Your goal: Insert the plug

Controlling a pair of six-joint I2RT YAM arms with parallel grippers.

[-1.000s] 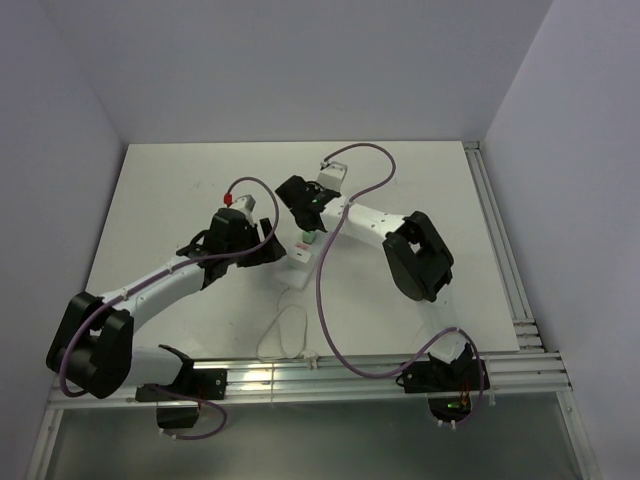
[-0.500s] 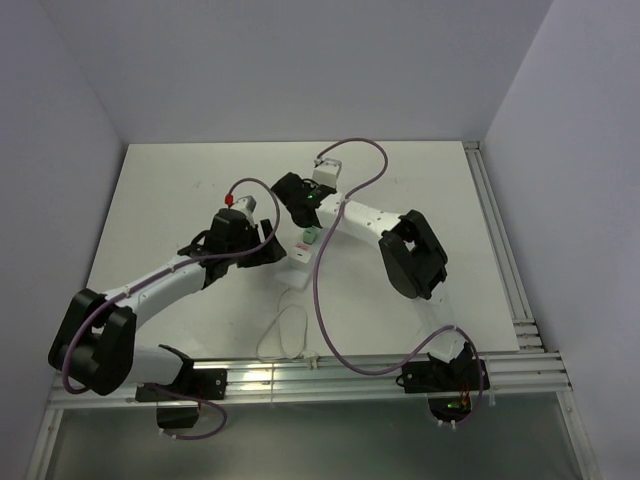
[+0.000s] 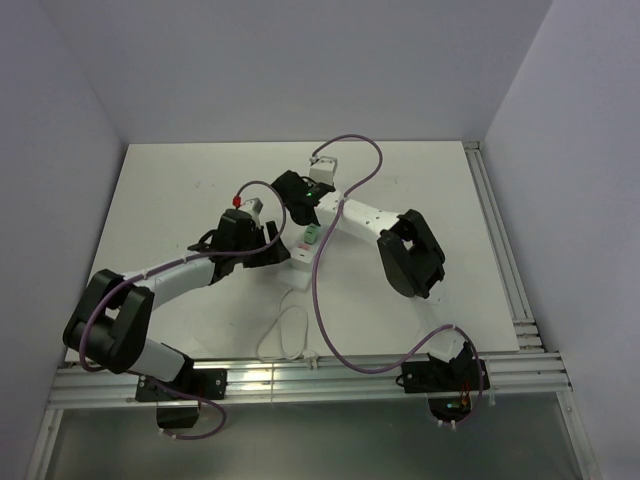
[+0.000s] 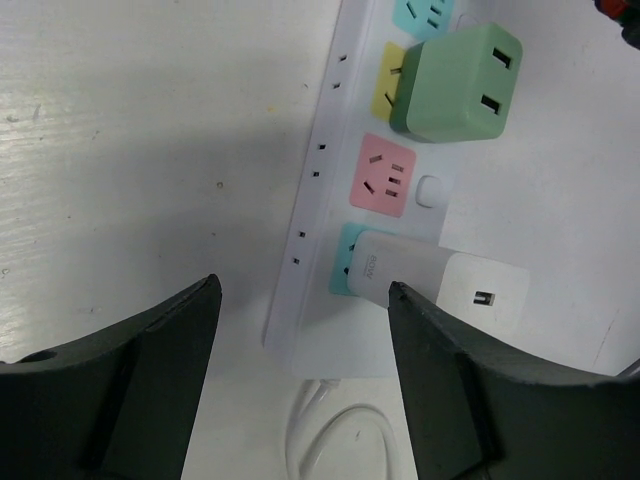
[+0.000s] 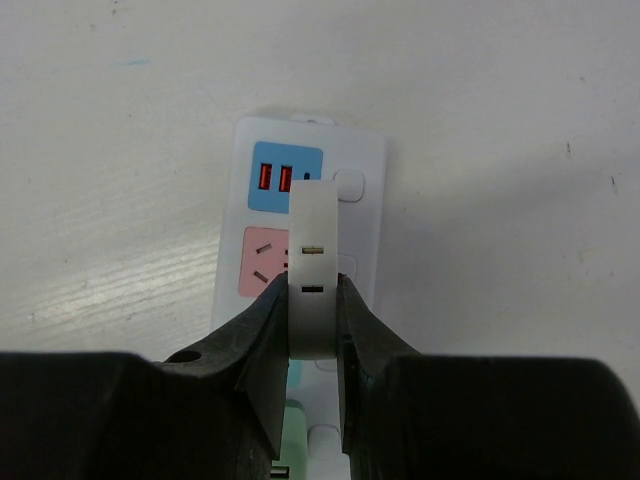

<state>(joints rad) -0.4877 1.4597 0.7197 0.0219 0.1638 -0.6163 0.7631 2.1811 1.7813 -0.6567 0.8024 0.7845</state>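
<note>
One white plug [image 5: 312,290] | two small slots | pinched by right fingers [image 5: 264,350]

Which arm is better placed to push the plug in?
Right. The right gripper is shut on the white plug over the power strip's pink socket; the left gripper is open, holding nothing.

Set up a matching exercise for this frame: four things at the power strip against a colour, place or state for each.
Things:
1. green adapter
2. white plug
3. left gripper
4. USB ports

States:
A. open, holding nothing
B. red, set in the blue panel
C. seated on the yellow socket
D. clamped in the right gripper

Pairs: 1-C, 2-D, 3-A, 4-B
</note>
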